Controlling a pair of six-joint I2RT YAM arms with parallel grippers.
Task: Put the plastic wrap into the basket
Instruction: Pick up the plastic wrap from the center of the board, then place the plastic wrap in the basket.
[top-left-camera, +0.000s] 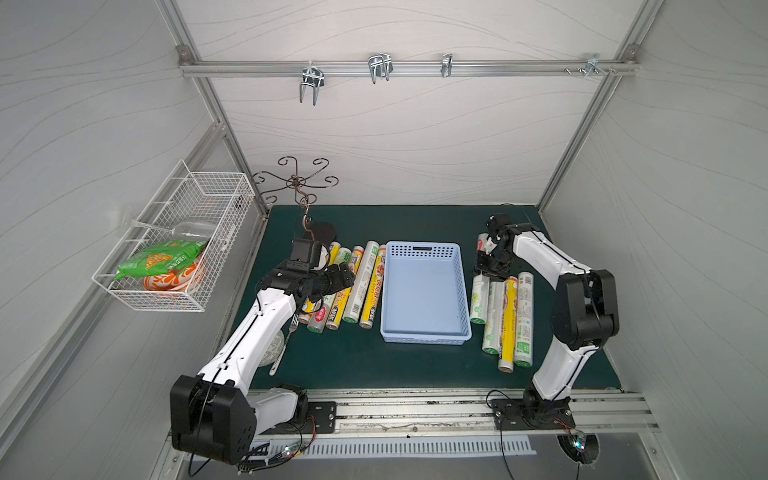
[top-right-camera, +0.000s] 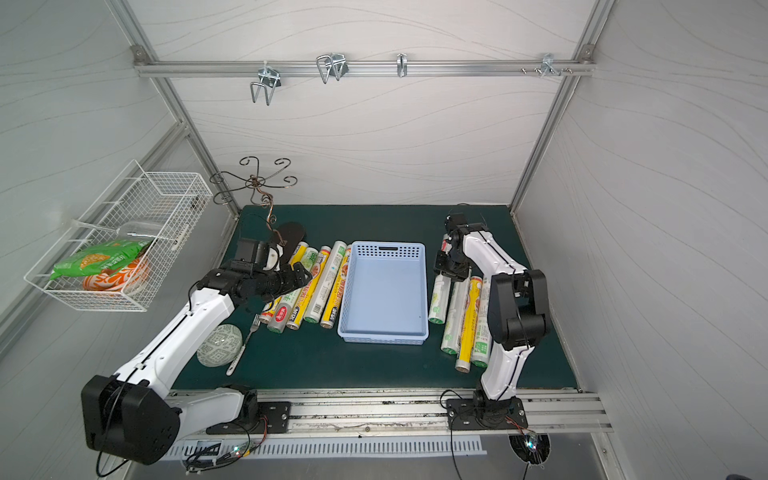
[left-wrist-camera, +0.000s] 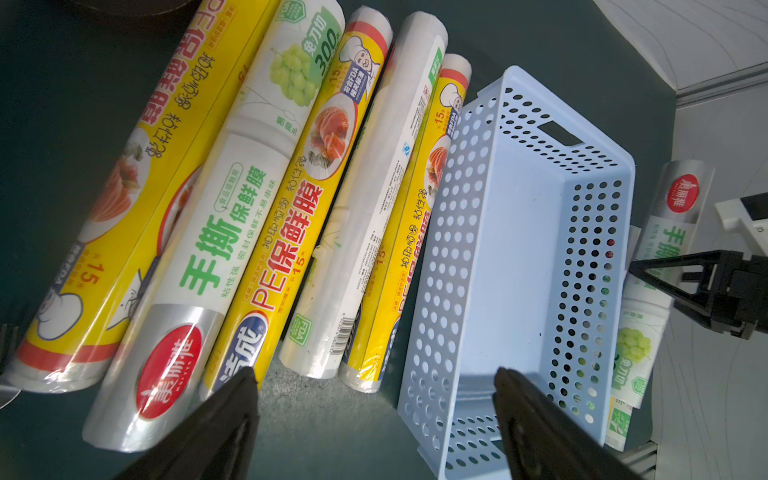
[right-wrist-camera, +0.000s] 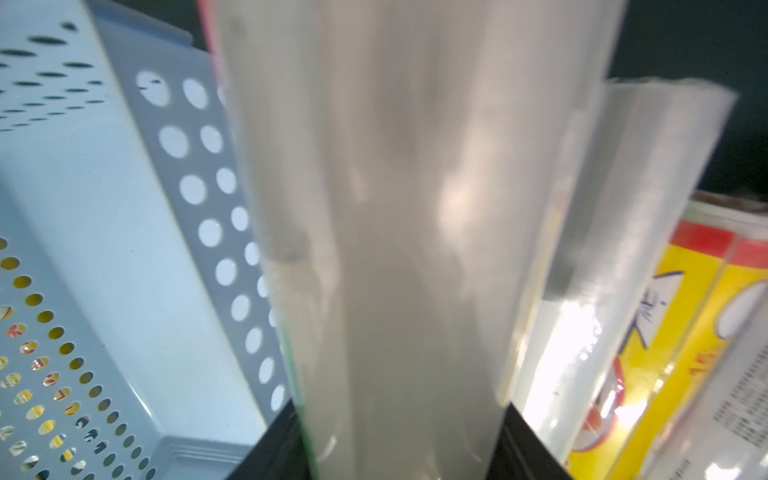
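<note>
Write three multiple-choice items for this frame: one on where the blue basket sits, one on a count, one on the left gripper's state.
1. The blue basket sits:
A) between two groups of rolls
B) left of every roll
C) on top of the rolls

2. Rolls inside the basket:
A) five
B) none
C) two

3. The left gripper is:
A) shut on a roll
B) shut on the basket's rim
C) open and empty

Key:
1 A, rolls lie on either side of it in both top views.
2 B, its floor is bare.
3 C, the left wrist view shows its fingers wide apart, gripping nothing.
</note>
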